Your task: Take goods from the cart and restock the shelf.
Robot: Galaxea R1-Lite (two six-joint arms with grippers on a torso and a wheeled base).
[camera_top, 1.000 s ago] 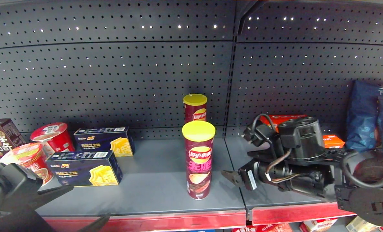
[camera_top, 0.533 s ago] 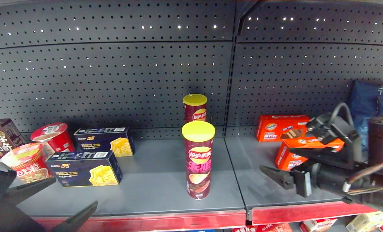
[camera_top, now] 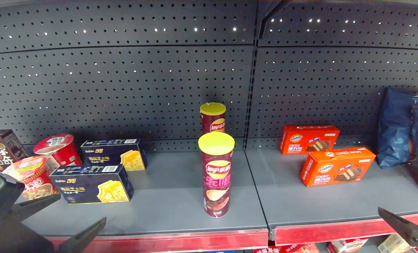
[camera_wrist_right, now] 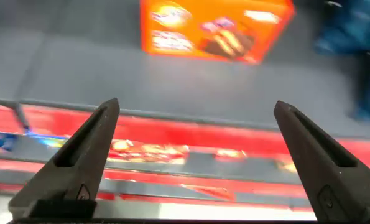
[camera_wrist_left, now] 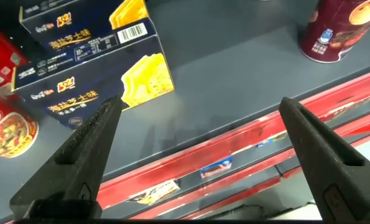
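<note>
Maroon cans point(camera_top: 216, 175) two, orange boxes point(camera_top: 337, 166) two

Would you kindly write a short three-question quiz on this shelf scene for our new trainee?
1. True or false: the front chip can stands upright on the shelf.
2. How many orange boxes lie on the shelf's right section? A) one B) two C) three
3. Fill in: the left gripper and the right gripper are both ____ (open/shut).
Key: 1 true; 2 B; 3 open.
</note>
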